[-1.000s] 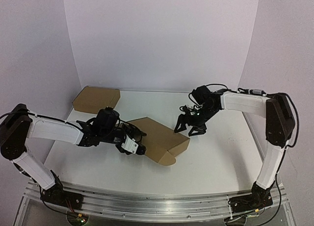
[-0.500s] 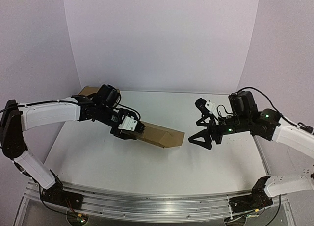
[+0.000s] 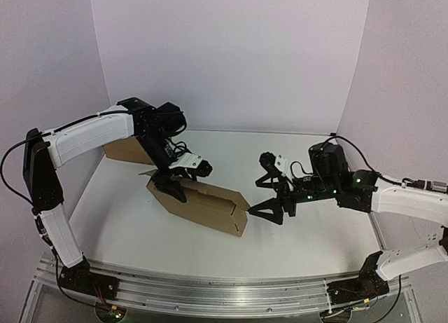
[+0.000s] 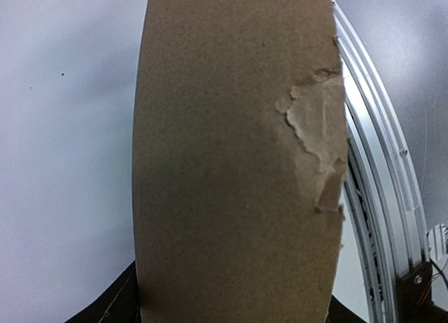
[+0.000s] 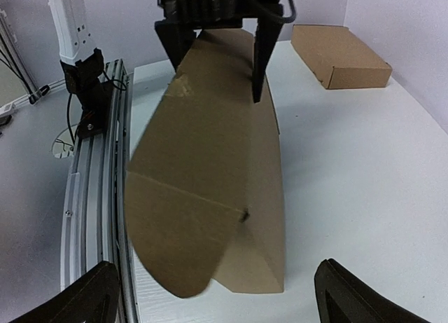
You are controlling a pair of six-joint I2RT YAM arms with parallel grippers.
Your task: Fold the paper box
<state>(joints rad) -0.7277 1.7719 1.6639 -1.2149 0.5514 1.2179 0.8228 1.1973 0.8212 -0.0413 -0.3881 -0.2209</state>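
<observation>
While on edge, paper box (image 3: 203, 205) near right end effector (image 3: 267, 216)

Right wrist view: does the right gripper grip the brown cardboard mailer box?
No, the right gripper stands wide open, clear of the box.

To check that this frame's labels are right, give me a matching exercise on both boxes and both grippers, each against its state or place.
Things:
1. paper box
2. second cardboard box
3. left gripper
4. right gripper

States:
A. jaws wide open, holding nothing, near the paper box's right end
B. lying flat, closed, in the far left corner
C. clamped on one end of the cardboard
D. tilted on edge, held at its left end

Pairs: 1-D, 2-B, 3-C, 4-A
</observation>
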